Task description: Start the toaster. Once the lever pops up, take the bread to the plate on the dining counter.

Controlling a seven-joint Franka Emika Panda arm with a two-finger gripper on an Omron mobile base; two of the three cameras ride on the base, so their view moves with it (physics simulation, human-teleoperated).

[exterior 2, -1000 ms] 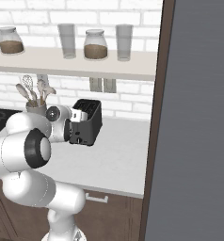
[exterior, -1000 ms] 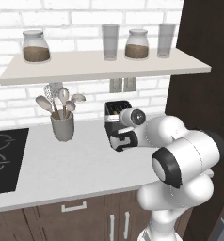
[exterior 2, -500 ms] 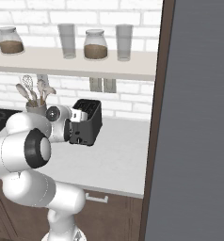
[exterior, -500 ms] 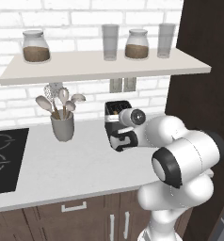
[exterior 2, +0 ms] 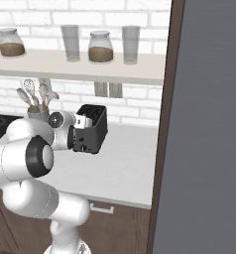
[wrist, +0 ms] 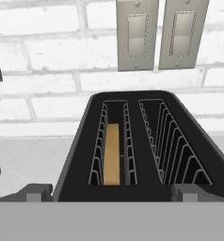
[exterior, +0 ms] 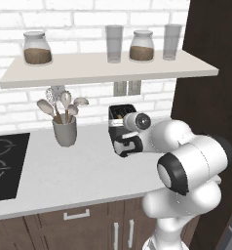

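With its two fingers spread wide and holding nothing, the tool (wrist: 111, 192) hangs at the front of the toaster (wrist: 147, 141), looking down into its top, apparently waiting near the lever on the front face, which is hidden from all three views. One slice of bread (wrist: 112, 154) stands on edge deep in the left of the two slots; the right slot is empty, and toasting seems under way. The toaster (exterior: 122, 118) sits at the back of the white surface (exterior: 84, 171), just below two wall switches. Beside it, well apart, one grey utensil cup (exterior: 64, 131) holds several spoons. On the shelf (exterior 2: 85, 67) above stand two jars (exterior 2: 101, 47) and two glasses (exterior 2: 71, 42).
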